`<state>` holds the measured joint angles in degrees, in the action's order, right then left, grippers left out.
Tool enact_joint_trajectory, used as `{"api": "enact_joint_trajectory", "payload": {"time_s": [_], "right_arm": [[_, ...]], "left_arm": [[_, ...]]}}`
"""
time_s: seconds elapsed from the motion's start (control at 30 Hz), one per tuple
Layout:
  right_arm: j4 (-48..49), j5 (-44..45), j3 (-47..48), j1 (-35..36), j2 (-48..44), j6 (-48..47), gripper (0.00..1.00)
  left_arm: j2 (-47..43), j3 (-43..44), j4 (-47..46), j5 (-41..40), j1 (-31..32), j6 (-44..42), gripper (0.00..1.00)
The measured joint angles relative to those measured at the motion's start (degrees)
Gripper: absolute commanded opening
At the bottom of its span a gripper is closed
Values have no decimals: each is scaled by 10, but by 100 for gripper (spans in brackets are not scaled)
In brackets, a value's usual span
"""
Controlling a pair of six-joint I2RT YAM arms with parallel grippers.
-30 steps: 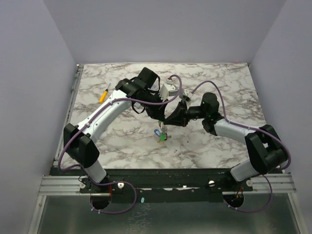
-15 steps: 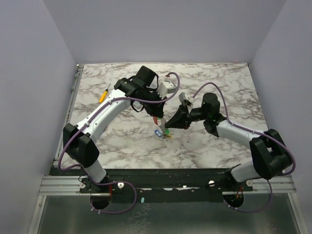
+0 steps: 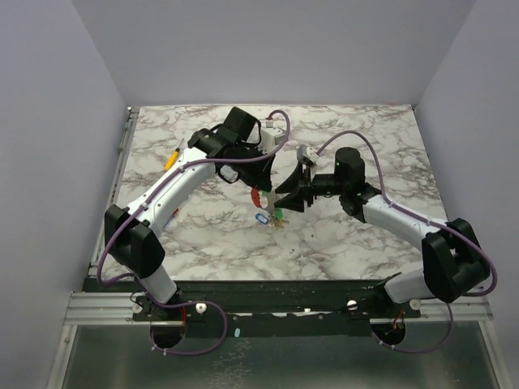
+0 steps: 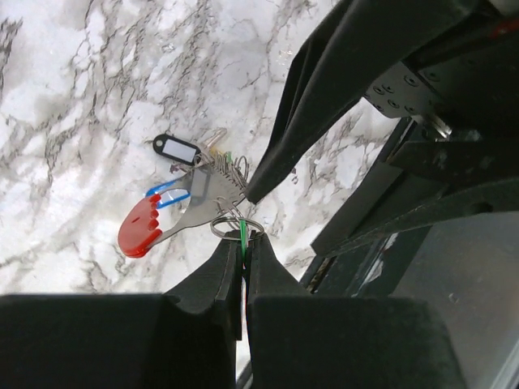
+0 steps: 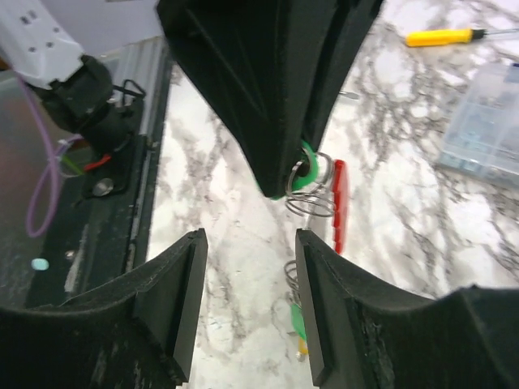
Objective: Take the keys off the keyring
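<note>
Both reaching inward, left pincer [image 4: 243, 258] apparently clamps the keyring [image 4: 229, 226], right pincer [image 5: 248, 271] gapes alongside.

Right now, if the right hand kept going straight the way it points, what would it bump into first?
Probably the left hand, pinching the keyring just ahead of the open right hand; depth is hard to judge.

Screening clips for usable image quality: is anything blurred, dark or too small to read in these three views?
Top external: evenly lit, sharp, but the keys are tiny. Left wrist: keyring crisp, left claw a near-black silhouette. Right wrist: right claw soft and dark; clear plastic box blurred.
</note>
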<state>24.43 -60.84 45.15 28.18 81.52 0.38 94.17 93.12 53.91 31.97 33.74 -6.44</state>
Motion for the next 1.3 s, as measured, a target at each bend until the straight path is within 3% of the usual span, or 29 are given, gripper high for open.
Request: {"api": "enact_joint_trajectory", "payload": {"time_s": [0.07,0.17,0.4,0.63,0.73,1.0,1.3], "right_arm": [[-27,26,6,0,-5,-26,59],[-64,61,8,0,-10,-58,71],[-54,92,3,0,-9,-68,72],[24,103,-14,4,8,-43,68],[61,102,-24,8,13,-29,65],[137,108,-45,62,33,-10,62],[176,128,-68,85,43,5,74]], "left_arm": [[0,0,-3,-13,0,40,0],[0,-12,-14,-14,-4,96,0],[1,-43,-24,-5,-34,171,0],[2,-37,18,-20,-45,130,0],[21,-14,91,-23,-45,87,0],[63,7,206,48,-61,38,0],[60,6,224,117,-99,37,0]]}}
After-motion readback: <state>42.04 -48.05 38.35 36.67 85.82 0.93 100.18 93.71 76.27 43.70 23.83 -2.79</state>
